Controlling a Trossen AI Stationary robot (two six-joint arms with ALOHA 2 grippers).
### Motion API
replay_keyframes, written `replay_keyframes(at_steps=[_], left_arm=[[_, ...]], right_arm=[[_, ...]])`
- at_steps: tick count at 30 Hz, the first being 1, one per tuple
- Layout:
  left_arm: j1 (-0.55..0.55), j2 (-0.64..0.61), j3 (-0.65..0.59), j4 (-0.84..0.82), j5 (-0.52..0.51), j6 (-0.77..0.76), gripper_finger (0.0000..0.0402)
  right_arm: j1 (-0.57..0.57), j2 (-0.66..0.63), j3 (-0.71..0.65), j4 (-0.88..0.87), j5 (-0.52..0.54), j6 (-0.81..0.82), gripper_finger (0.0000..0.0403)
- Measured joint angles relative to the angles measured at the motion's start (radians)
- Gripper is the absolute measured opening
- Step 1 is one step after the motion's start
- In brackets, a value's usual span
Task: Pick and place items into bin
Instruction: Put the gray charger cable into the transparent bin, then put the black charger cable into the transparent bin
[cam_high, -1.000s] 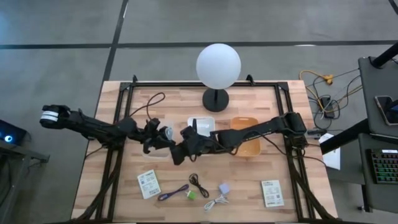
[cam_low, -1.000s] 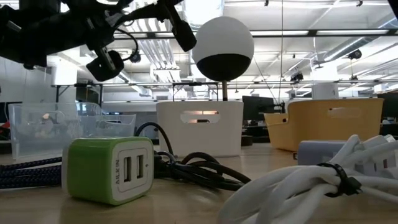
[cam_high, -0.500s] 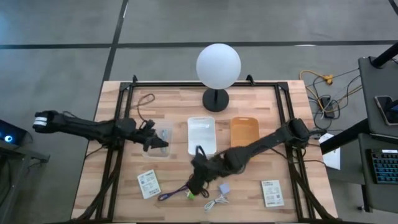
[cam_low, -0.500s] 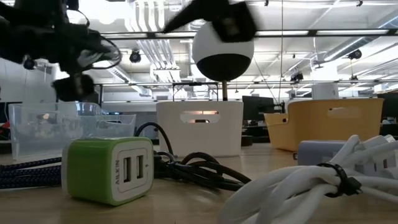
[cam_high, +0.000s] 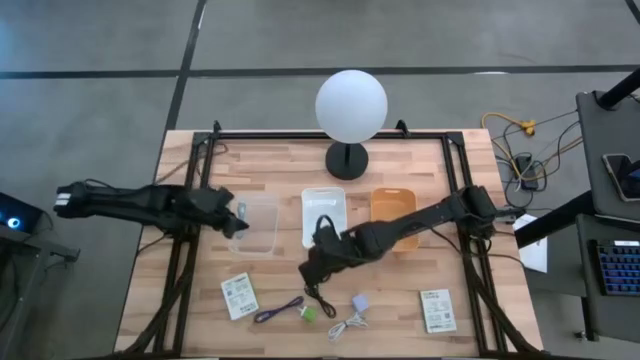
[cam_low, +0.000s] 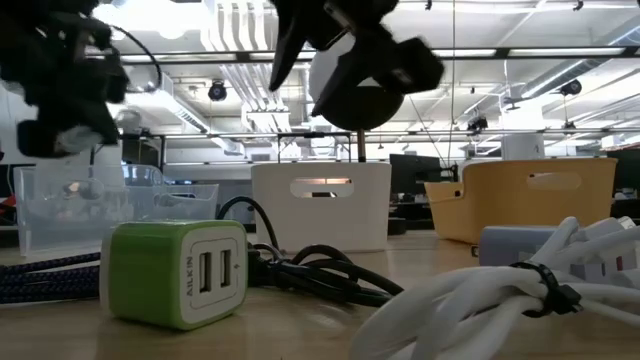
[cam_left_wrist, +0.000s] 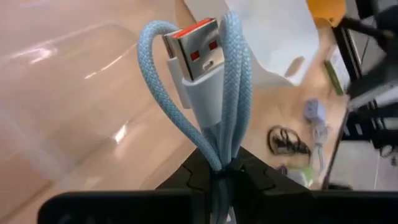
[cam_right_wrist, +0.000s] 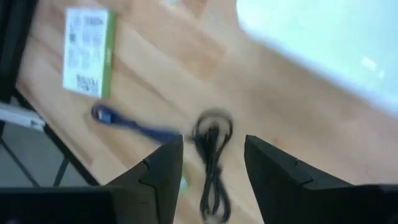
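Observation:
My left gripper is shut on a folded light-blue braided USB cable and hovers at the clear bin's left rim. My right gripper is open and empty, up above the coiled black cable, which lies flat on the table. Also flat on the table near the front edge are the purple cable, green charger cube, grey-blue adapter, white cable and two white packets. My left gripper pinches the folded blue cable bundle at its lower end between the two fingers. The loops and the white USB plug with its orange tongue stick out past the fingertips. The cable is lifted clear, above the clear bin.
A white bin and an orange bin stand in a row to the right of the clear one. A globe lamp stands at the far edge behind them. Black frame rails run along the table's left and right sides.
My right gripper left the spot beside the left gripper at the clear bin, swung toward the near edge down over the black cable, then rose a little. My left gripper drew back toward the table's left, to the clear bin's left rim.

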Motion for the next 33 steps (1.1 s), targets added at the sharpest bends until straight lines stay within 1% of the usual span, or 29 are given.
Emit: replay_keyframes(at_steps=[2, 5, 7, 10, 13, 17, 18, 20, 23, 26, 30, 33], left_arm=[[0.008, 0.027, -0.019, 0.074, 0.024, -0.003, 0.0023], [0.011, 0.069, -0.03, 0.121, 0.034, 0.0, 0.004], [0.023, 0.08, -0.042, 0.13, 0.034, 0.005, 0.005], [0.036, 0.099, -0.085, 0.143, 0.078, -0.003, 0.006], [0.044, 0.097, -0.117, 0.172, 0.086, -0.031, 0.0059], [0.048, 0.095, -0.154, 0.295, 0.105, -0.085, 0.0052], [0.049, 0.101, -0.161, 0.332, 0.11, -0.101, 0.0052], [0.049, 0.108, -0.165, 0.342, 0.114, -0.108, 0.0059], [0.049, 0.119, -0.15, 0.335, 0.12, -0.112, 0.0083], [0.049, 0.106, -0.116, 0.329, 0.118, -0.112, 0.0116], [0.049, 0.075, -0.086, 0.309, 0.122, -0.1, 0.0158], [0.049, 0.03, -0.052, 0.31, 0.14, -0.091, 0.0176]], right_arm=[[-0.004, -0.013, 0.013, 0.001, 0.001, -0.028, 0.0154], [0.001, -0.047, 0.015, -0.008, 0.034, -0.049, 0.0153], [0.003, -0.065, 0.016, -0.022, 0.066, -0.048, 0.0153], [0.004, -0.083, 0.016, -0.064, 0.109, -0.046, 0.0152], [0.013, -0.094, 0.016, -0.11, 0.124, -0.044, 0.015], [0.013, -0.094, 0.015, -0.129, 0.125, -0.047, 0.0152], [0.012, -0.094, 0.014, -0.13, 0.126, -0.047, 0.0153], [0.012, -0.094, 0.013, -0.131, 0.128, -0.051, 0.0156], [0.014, -0.094, 0.013, -0.131, 0.125, -0.063, 0.0161], [0.015, -0.094, 0.013, -0.131, 0.124, -0.069, 0.0166], [0.022, -0.094, 0.011, -0.134, 0.126, -0.109, 0.0169], [0.033, -0.096, 0.011, -0.135, 0.124, -0.163, 0.0167]])
